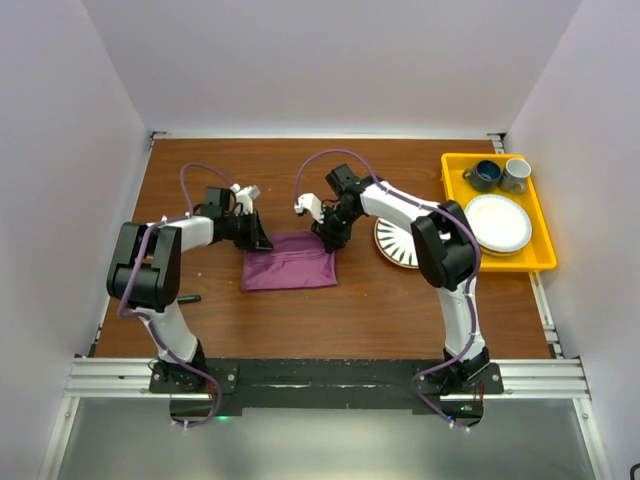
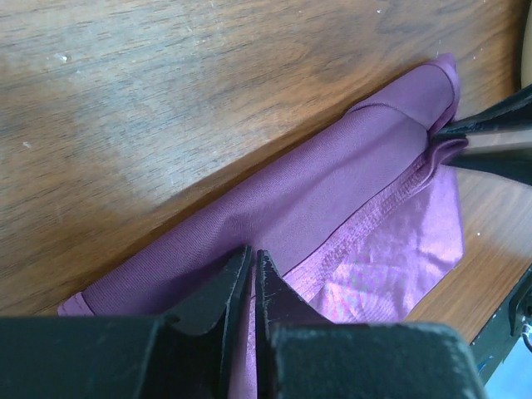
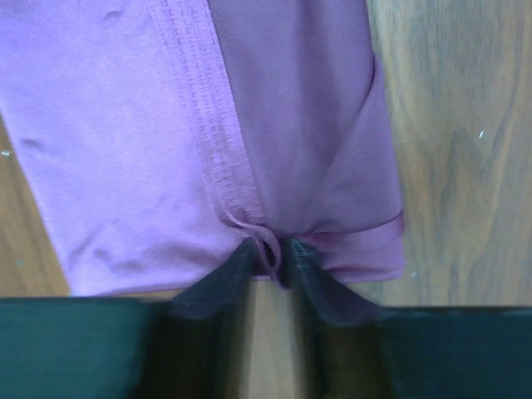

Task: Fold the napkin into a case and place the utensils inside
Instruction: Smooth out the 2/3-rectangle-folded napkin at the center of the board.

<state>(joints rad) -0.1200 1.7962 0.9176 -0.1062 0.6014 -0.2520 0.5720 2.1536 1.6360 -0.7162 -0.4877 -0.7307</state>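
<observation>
Black fingertips fill the lower edge of both wrist views. Left gripper (image 2: 252, 253): jaws closed on a fold of the napkin (image 2: 332, 199), low in the frame. Right gripper (image 3: 270, 248): jaws slightly parted about a pucker of hem; whether they grip it cannot be told. Beyond the tips the plum cloth lies flat on the wooden table (image 2: 166, 100), doubled into a band with its stitched hem uppermost. In the overhead view it sits at centre frame with one gripper at each short end, a placement that probably lets both ends of the fold be carried over evenly. No case is formed yet. Farther right, a striped plate (image 1: 392, 248) is half hidden by the right arm. A yellow tray (image 1: 535, 265) at upper right holds a white plate (image 1: 498, 222) and two cups (image 1: 515, 173). No gold utensils can be made out; a small dark object (image 1: 188, 298) at the table's lower left is too small to identify.
</observation>
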